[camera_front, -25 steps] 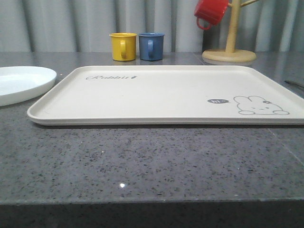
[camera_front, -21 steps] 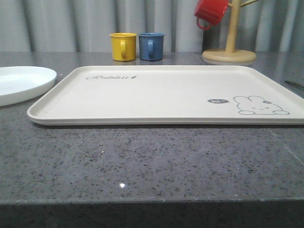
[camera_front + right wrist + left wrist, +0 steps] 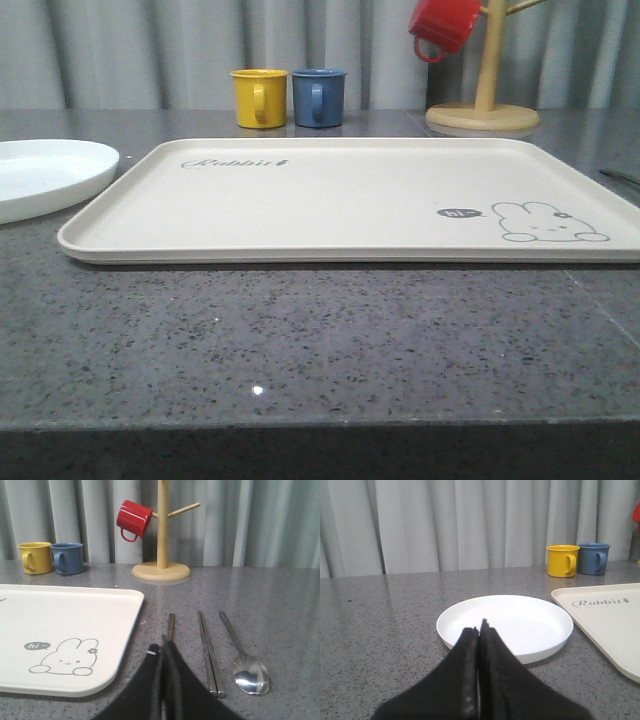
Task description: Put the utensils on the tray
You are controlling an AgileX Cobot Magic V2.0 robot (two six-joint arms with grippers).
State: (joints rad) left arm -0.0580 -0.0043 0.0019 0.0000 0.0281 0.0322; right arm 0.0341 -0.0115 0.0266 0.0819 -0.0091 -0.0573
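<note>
The cream tray (image 3: 340, 200) with the rabbit drawing lies mid-table and holds nothing. A round white plate (image 3: 40, 175) rests on the counter to its left. My left gripper (image 3: 478, 626) is shut with nothing in it, its tips just short of the plate (image 3: 520, 615). To the right of the tray (image 3: 65, 615) lie three silver utensils side by side: a handle (image 3: 170, 626) partly hidden behind my fingers, a long straight bar (image 3: 207, 652) and a spoon (image 3: 248, 670). My right gripper (image 3: 160, 646) is shut and empty, in front of that handle.
A yellow mug (image 3: 259, 97) and a blue mug (image 3: 319, 96) stand behind the tray. A wooden mug tree (image 3: 483, 100) at the back right carries a red mug (image 3: 443, 25). Bare grey counter stretches in front of the tray, and a curtain closes off the back.
</note>
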